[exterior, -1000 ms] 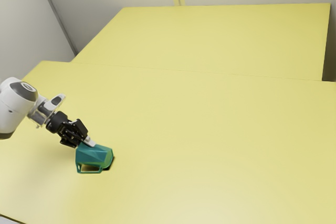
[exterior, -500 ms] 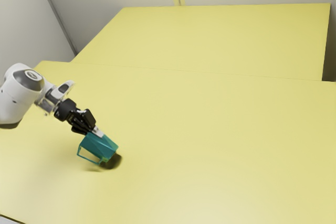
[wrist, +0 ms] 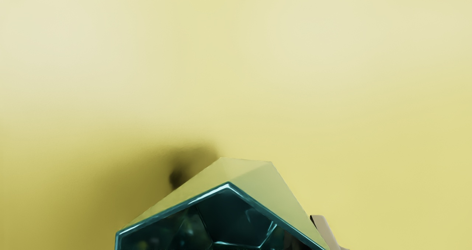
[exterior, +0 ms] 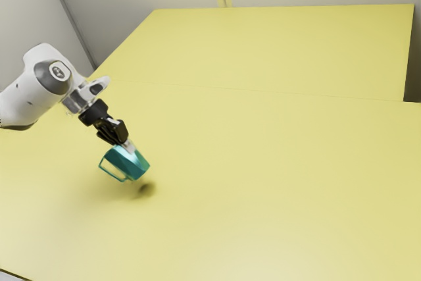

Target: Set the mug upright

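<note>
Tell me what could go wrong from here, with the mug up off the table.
The mug hangs tilted, so lowering it at this angle would probably land it on its base edge and it might topple.

The gripper holds it near the rim, so it could swing or slip.

The handle sticks out to the side of the mug and may catch the table.

Bright, soft light, perhaps from overhead, lays pale glare on the table (exterior: 263, 162) and a blurred shadow (exterior: 146, 189) beneath the mug (exterior: 130, 164), whose rim (wrist: 228, 185) glints.
</note>
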